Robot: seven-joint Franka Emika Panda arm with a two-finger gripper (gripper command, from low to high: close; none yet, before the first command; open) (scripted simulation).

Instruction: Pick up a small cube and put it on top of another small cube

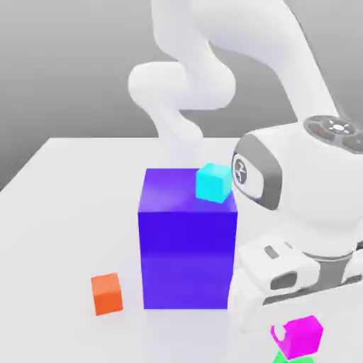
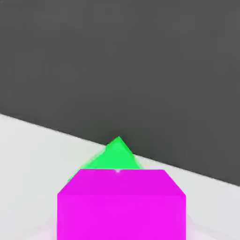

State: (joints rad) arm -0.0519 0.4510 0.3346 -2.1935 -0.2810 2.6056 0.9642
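Observation:
The small magenta cube (image 1: pixel 303 334) sits directly under my hand at the exterior view's lower right, and my gripper (image 1: pixel 300 332) is shut on it. In the hand view this magenta cube (image 2: pixel 121 204) looms close and centred. The small green cube (image 1: pixel 296 359) peeks out just below the magenta one at the picture's lower edge. In the hand view a corner of the green cube (image 2: pixel 115 154) shows just beyond the magenta cube. Whether the two cubes touch I cannot tell.
A big purple-blue block (image 1: pixel 188 241) stands mid-table, close beside my hand on the exterior view's left. A cyan small cube (image 1: pixel 213 182) rests on its top at the right edge. An orange small cube (image 1: pixel 107 293) lies on the white table (image 1: pixel 57 213) left of the block.

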